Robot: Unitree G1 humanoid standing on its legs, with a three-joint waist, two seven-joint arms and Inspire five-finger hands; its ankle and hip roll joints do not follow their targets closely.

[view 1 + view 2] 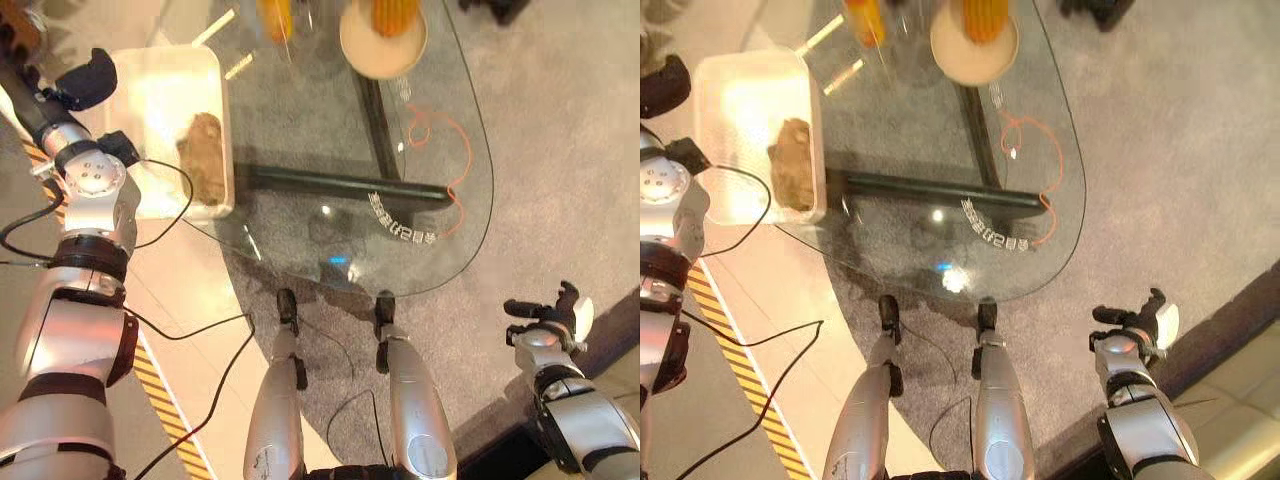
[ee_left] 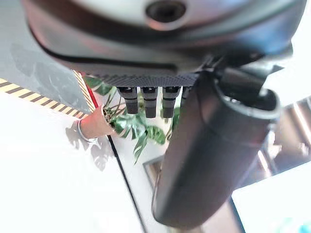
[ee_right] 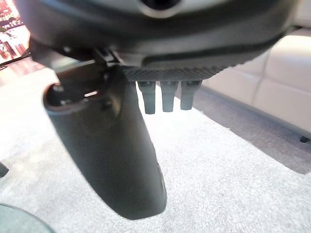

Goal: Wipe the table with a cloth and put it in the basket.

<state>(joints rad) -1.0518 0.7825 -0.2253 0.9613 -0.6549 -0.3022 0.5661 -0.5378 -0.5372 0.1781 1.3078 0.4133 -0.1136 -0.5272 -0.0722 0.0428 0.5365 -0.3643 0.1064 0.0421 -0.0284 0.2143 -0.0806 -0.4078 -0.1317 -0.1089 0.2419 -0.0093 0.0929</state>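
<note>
- Your brown cloth point(image 1: 205, 155) already lies inside the white basket point(image 1: 160, 80), crumpled against the wall that borders the glass table point(image 1: 300, 150). Judged from that alone, the put-away step looks done and you are at the tail of the task.
- Your left hand point(image 1: 88, 78) hangs over the basket's outer edge, so the cloth sits across the basket from its fingers, not touching them. In the left wrist view the fingers point(image 2: 148, 99) run out straight in a row with the thumb standing clear, relaxed and holding nothing.
- Your right hand point(image 1: 555, 312) hangs low over the grey carpet point(image 1: 560, 150), well apart from both table and basket. The right wrist view shows its fingers point(image 3: 167, 94) straight with only carpet past them, so this hand is slack and empty too.
- On the glass beyond your hands stand a pale bowl point(image 1: 383, 40) with something yellow in it, an orange cord point(image 1: 445, 150) and a short line of white lettering point(image 1: 400, 222); none of it is near your fingers.
- Whether the glass is wiped clean cannot be told from here.
- The next move, if anything, calls for easing the left arm away from the basket without catching its rim, and leaving the cloth where it is.
</note>
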